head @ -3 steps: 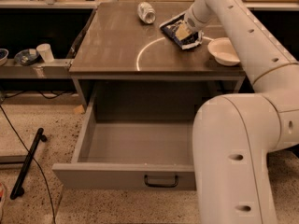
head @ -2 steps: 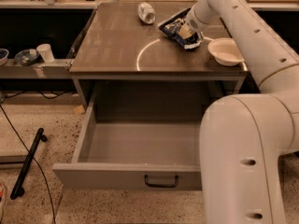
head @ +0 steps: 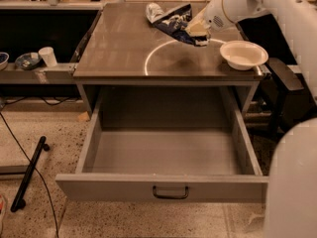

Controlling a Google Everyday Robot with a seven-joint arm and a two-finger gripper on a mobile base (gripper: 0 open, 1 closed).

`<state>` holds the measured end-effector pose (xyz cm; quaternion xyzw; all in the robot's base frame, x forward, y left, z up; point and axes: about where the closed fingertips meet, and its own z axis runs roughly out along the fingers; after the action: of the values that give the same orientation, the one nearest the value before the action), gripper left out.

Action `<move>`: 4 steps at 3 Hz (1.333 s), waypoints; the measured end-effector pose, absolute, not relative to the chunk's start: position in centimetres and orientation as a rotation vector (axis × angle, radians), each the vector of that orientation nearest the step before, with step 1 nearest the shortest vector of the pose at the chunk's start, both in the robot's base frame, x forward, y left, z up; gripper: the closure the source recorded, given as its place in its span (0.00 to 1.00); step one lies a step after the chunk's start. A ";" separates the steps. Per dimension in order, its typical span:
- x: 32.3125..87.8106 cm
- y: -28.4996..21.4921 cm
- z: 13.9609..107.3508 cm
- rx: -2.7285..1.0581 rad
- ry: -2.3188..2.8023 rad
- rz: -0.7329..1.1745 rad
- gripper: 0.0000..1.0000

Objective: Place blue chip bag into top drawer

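Over the tabletop (head: 114, 48) the gripper (head: 197, 31) held the blue chip bag (head: 173, 20) clamped between its fingers, top drawer (head: 109, 186) open, drop remaining.

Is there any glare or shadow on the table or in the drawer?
Camera view: a bright curved glare arc crosses the table, beside the tool gripping the bag; the drawer is shadowed toward its back; the whole picture has a warm orange cast.

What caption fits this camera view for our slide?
Gripper holds the blue chip bag over the table; the top drawer stands open below.
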<state>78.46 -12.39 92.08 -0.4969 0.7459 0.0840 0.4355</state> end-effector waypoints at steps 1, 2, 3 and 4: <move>71.6 -9.4 93.2 -1.405 1.689 0.350 1.00; 62.2 -4.1 89.5 -1.716 1.457 0.479 1.00; 56.7 -2.3 86.2 -1.935 1.300 0.387 1.00; 54.0 -1.2 81.6 -2.060 1.282 0.305 1.00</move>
<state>54.02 -1.24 81.59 -0.7918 0.4928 0.1173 0.3412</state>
